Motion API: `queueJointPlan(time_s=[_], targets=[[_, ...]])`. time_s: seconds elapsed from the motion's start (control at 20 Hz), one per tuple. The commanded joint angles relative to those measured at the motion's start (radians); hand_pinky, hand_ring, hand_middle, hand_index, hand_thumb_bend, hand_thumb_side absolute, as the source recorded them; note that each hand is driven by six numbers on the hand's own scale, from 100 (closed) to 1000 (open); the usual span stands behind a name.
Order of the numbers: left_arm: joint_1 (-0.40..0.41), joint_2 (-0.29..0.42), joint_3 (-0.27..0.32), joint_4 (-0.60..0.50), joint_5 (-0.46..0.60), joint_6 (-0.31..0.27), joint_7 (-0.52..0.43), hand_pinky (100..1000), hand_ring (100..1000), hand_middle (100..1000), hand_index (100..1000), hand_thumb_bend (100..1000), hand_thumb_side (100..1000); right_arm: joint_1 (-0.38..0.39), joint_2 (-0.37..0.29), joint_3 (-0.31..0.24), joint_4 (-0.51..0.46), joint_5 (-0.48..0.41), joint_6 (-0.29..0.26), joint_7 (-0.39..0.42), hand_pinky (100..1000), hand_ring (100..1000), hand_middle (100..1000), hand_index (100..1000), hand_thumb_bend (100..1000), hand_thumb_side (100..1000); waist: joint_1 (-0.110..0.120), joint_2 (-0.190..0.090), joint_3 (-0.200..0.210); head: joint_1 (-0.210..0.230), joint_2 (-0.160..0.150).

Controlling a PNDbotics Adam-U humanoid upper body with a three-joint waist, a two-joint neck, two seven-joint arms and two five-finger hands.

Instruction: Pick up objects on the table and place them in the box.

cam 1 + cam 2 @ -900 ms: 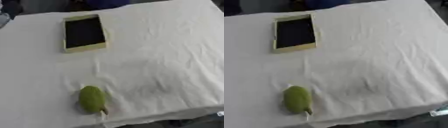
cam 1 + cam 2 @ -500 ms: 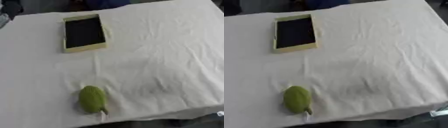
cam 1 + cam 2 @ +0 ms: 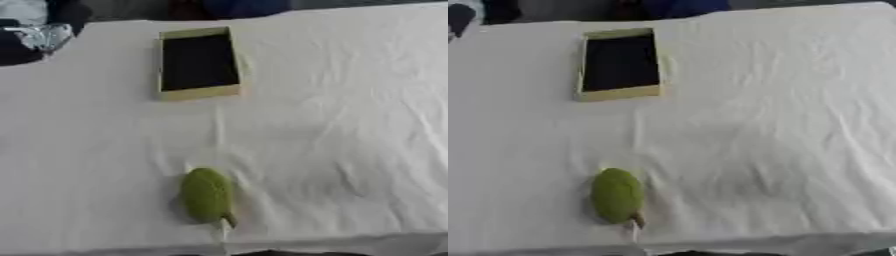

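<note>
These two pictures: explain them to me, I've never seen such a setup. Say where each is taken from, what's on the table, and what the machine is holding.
Both pictures come from a stereo camera in a humanoid robot's head, looking down at its work: one from the left eye, one from the right, so they nearly match. A table under a wrinkled white cloth carries a shallow yellowish box with a dark inside on the far side, and a green oval object near the front edge. Only part of one robot hand shows, at the top left edge, and nothing is held. The green object is not yet in the box.
</note>
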Motion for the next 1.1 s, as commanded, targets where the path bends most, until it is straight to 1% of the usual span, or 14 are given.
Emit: queueJointPlan(time_s=[0.05,0.15,0.3,0.5,0.75,0.9,1.1], targets=[[-0.024,0.045,-0.038,-0.015,0.005,0.003,-0.093,748,821,713,861,416,100,-0.005,-0.03,-0.006,-0.02,0.0,0.003,0.002,732,568,604,909,100,613,0.0,-0.022,-0.002,0.015,0.005],[-0.037,0.05,-0.071,-0.015,0.009,0.004,-0.16,750,822,715,863,410,100,-0.004,-0.03,-0.005,-0.02,0.0,0.004,0.002,732,568,604,909,100,613,0.001,-0.025,-0.003,0.015,0.005],[-0.065,0.06,-0.143,-0.015,0.02,0.006,-0.27,750,824,716,865,407,100,-0.004,-0.031,-0.002,-0.021,-0.001,0.009,0.002,732,568,604,909,100,614,0.004,-0.031,-0.006,0.013,0.005],[-0.097,0.061,-0.223,-0.015,0.063,0.034,-0.377,747,829,718,865,404,100,-0.004,-0.029,0.002,-0.021,-0.001,0.015,0.004,732,568,604,909,100,614,0.006,-0.036,-0.008,0.007,0.005],[-0.131,0.048,-0.301,-0.015,0.105,0.072,-0.472,751,840,727,877,429,100,-0.005,-0.03,0.006,-0.019,-0.003,0.017,0.007,732,568,603,909,100,614,0.005,-0.039,-0.01,-0.003,0.005],[-0.146,0.044,-0.343,-0.015,0.133,0.082,-0.517,755,845,734,883,458,100,-0.004,-0.03,0.007,-0.017,-0.004,0.017,0.009,732,568,603,909,100,614,0.005,-0.042,-0.01,-0.006,0.005],[-0.158,0.039,-0.378,-0.015,0.127,0.074,-0.564,756,848,740,885,480,100,-0.004,-0.028,0.009,-0.016,-0.004,0.02,0.012,731,568,603,909,100,613,0.005,-0.045,-0.01,-0.009,0.005]])
